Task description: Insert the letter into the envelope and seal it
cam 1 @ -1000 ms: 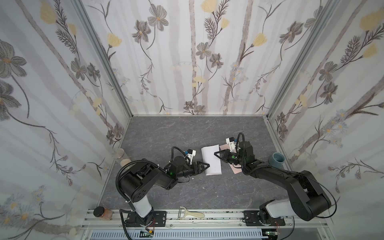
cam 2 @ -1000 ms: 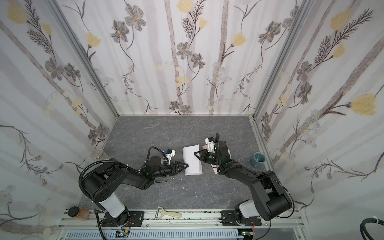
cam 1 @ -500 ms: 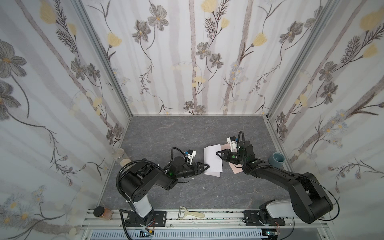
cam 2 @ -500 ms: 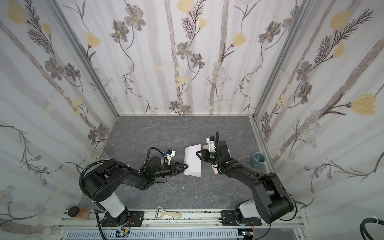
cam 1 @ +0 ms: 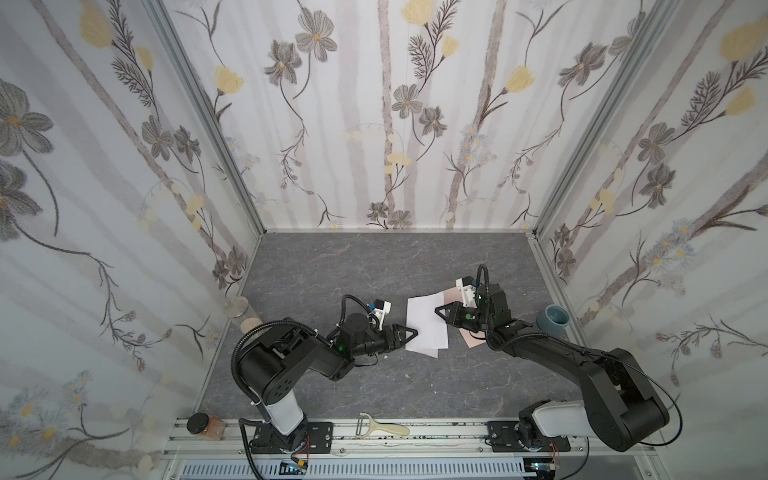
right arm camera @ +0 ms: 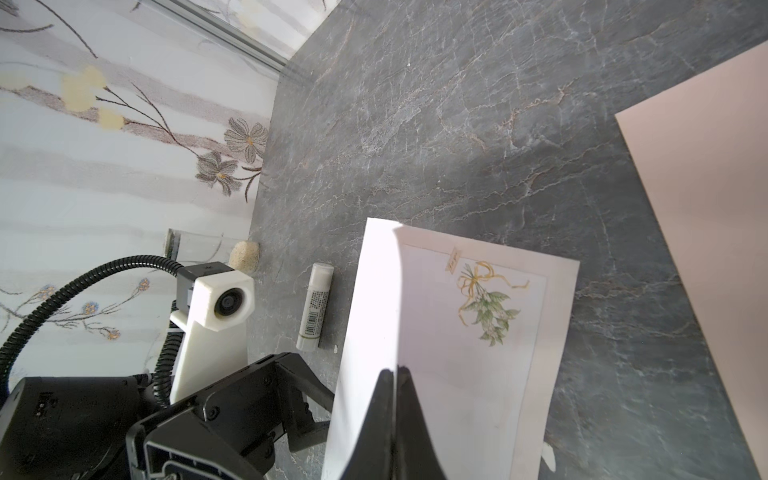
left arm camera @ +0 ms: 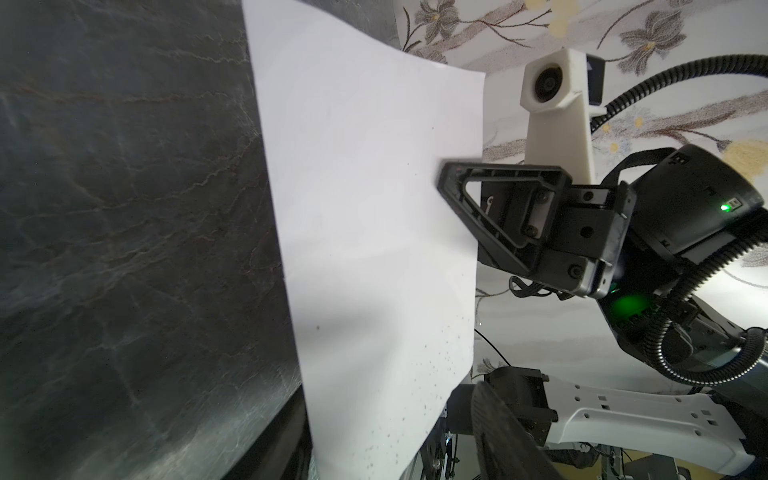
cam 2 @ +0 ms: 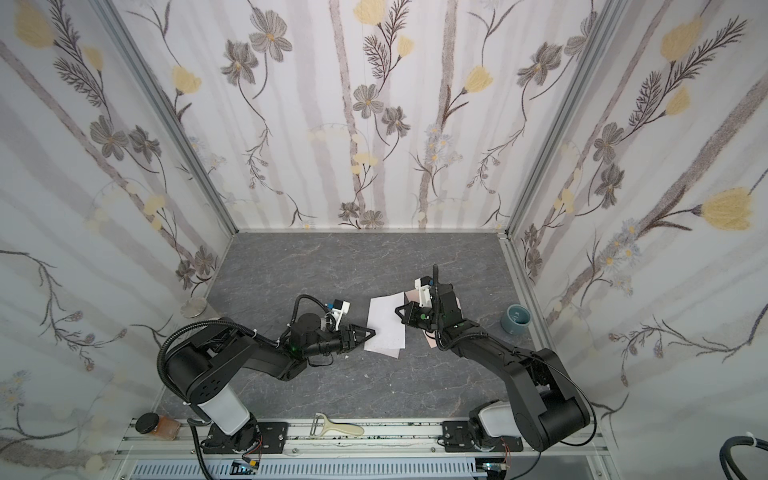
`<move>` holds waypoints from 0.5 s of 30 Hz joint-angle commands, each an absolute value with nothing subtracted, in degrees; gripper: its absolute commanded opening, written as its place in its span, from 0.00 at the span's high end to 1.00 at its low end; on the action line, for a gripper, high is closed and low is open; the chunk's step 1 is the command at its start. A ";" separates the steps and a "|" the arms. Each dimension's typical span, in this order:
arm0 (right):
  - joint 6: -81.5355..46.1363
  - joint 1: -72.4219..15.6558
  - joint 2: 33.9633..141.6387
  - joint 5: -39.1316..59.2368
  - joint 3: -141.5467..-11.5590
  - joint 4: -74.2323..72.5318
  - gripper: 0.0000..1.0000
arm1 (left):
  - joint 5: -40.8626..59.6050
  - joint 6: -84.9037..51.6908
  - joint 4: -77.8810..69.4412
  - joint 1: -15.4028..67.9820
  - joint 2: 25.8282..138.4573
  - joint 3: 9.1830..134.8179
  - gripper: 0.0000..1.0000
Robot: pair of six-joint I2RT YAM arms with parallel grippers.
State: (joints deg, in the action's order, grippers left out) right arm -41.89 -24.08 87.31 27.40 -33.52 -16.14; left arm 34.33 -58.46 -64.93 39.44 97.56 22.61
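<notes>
— Since a second ago the letter (cam 1: pixel 426 328) has skewed: its top leaf is lifted and turned, and a lower leaf peeks out at the near edge. Who has it?
— Held by the right gripper (cam 1: pixel 438 310), jaws pinched tight on the raised leaf's edge. At the opposite edge, the left gripper (cam 1: pixel 414 331), jaws partway apart; contact unclear.
— And the envelope (right arm camera: pixel 706 249)?
— Flat on the table (cam 1: pixel 353 270), just beside the letter, partly under the right arm.
— Any writing?
— Small tag above the bouquet print (right arm camera: pixel 488 307), illegible. The glue stick (right arm camera: pixel 316 307) label carries fine print, too small to read.
</notes>
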 commanded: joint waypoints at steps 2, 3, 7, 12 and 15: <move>-41.58 -24.25 87.61 26.37 -33.57 -17.51 1.00 | 35.24 -58.21 -67.41 39.39 97.40 22.81 0.41; -41.78 -24.34 87.79 26.52 -33.57 -17.75 1.00 | 35.51 -58.18 -67.41 39.39 97.47 22.94 0.42; -42.23 -24.88 88.33 26.40 -33.80 -18.72 1.00 | 36.11 -58.18 -67.41 39.40 97.69 23.15 0.45; -42.80 -25.54 88.59 26.37 -34.16 -19.55 1.00 | 36.64 -58.18 -67.41 39.38 98.02 23.58 0.48; -43.06 -25.85 88.43 26.37 -34.31 -20.01 1.00 | 36.88 -58.27 -67.41 39.38 98.22 23.82 0.49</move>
